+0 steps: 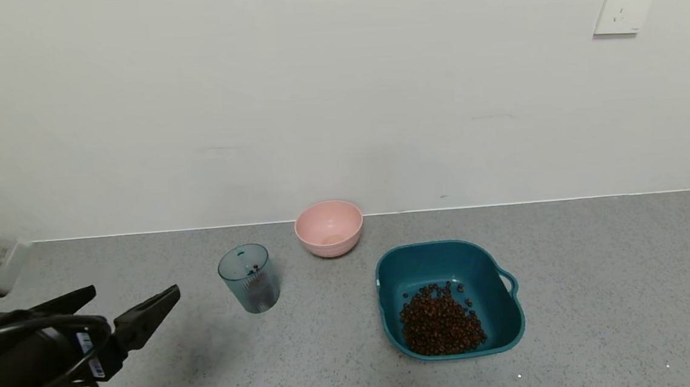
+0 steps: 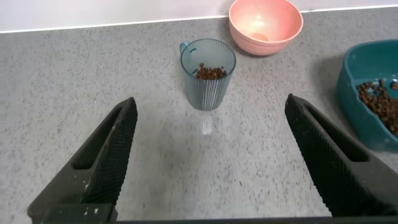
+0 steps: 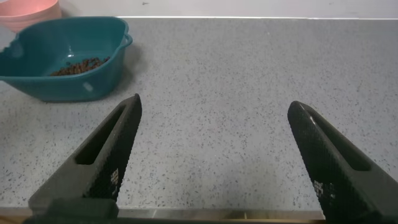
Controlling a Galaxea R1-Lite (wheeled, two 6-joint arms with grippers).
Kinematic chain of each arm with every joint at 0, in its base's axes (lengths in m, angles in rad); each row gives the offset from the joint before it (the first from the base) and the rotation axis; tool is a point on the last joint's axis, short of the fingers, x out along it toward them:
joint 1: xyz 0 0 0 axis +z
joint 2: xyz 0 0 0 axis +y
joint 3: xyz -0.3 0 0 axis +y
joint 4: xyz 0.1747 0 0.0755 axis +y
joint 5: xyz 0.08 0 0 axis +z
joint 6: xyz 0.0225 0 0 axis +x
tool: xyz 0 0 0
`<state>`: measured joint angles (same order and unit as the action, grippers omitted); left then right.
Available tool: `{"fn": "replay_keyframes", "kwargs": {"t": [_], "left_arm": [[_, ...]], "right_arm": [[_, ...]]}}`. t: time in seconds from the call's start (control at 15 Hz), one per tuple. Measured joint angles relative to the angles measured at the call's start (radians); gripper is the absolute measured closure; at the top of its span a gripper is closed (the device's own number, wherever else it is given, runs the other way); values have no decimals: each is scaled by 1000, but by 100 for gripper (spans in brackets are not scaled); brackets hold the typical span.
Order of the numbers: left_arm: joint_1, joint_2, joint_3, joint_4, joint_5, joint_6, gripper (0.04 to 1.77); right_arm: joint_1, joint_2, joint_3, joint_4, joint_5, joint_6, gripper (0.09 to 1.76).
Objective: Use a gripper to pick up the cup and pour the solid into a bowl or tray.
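Note:
The ribbed blue-green cup [image 1: 249, 279] stands upright on the grey counter with a few brown pellets [image 2: 210, 72] in its bottom. My left gripper [image 1: 134, 291] is open and empty, to the left of the cup and apart from it. In the left wrist view the cup [image 2: 208, 84] stands ahead, between the lines of the two fingers. The teal basin [image 1: 440, 245] sits to the right and holds a heap of pellets [image 1: 442, 323]. My right gripper [image 3: 214, 106] is open and empty over bare counter, out of the head view, with the basin [image 3: 62, 87] off to its side.
A round pink bowl [image 1: 329, 228] stands near the wall behind and between cup and basin, seemingly empty. A white wall with a socket [image 1: 625, 6] backs the counter. The counter's near edge shows under the right gripper.

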<state>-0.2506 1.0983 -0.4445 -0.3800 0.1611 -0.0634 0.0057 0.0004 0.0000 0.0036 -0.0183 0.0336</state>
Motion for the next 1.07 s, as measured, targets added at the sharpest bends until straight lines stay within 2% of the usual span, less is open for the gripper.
{"fn": "replay_keyframes", "kwargs": {"t": [0.73, 0.93, 1.07], "left_arm": [[3, -542, -16, 427, 5, 41, 10], [37, -689, -32, 538, 6, 63, 9], [77, -759, -36, 569, 27, 63, 9]], "right_arm": [[0, 0, 0, 0, 0, 0, 14], [0, 0, 0, 0, 0, 0, 14], [0, 0, 0, 0, 0, 0, 14]]}}
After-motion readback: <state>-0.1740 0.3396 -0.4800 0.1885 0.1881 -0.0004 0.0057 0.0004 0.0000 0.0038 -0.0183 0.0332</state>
